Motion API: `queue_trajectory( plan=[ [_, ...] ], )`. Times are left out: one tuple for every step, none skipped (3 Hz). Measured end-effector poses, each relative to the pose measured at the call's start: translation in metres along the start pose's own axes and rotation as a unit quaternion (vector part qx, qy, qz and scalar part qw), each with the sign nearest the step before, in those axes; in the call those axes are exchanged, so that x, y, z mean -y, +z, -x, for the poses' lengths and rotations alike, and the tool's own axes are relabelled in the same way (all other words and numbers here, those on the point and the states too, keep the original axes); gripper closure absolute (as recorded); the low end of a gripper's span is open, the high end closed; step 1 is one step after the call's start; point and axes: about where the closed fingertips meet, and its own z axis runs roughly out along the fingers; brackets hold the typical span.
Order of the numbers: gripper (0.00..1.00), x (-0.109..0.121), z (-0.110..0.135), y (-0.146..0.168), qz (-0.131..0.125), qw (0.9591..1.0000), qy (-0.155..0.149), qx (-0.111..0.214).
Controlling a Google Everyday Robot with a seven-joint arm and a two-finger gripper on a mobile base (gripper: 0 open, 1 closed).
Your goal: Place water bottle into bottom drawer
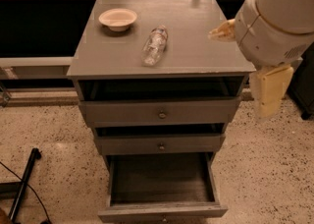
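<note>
The water bottle [154, 46], clear and crinkled, lies on its side on the grey cabinet top [196, 51], cap toward the back. The bottom drawer [162, 211] is pulled open below, showing its dark floor with nothing in it. My gripper [222, 30] shows as two wide-open yellowish fingers, one off the front right corner of the cabinet top, the other over its right part, about a bottle's length to the right of the bottle and apart from it. My large white arm [279, 16] leaves both fingers of the gripper in clear view.
A cream shallow bowl [117, 19] sits at the back left of the cabinet top. The two upper drawers [159, 112] are slightly pulled out. A black pole and cable [24, 181] lie on the speckled floor at the lower left. A railing runs behind the cabinet.
</note>
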Motion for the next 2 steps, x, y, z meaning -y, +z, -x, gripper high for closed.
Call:
queue_trajectory(
  plan=[
    [0.0, 0.001, 0.005, -0.007, -0.008, 0.9988, -0.049, 0.003],
    [0.0, 0.026, -0.008, 0.013, -0.011, 0.9976, -0.069, 0.003]
  ],
)
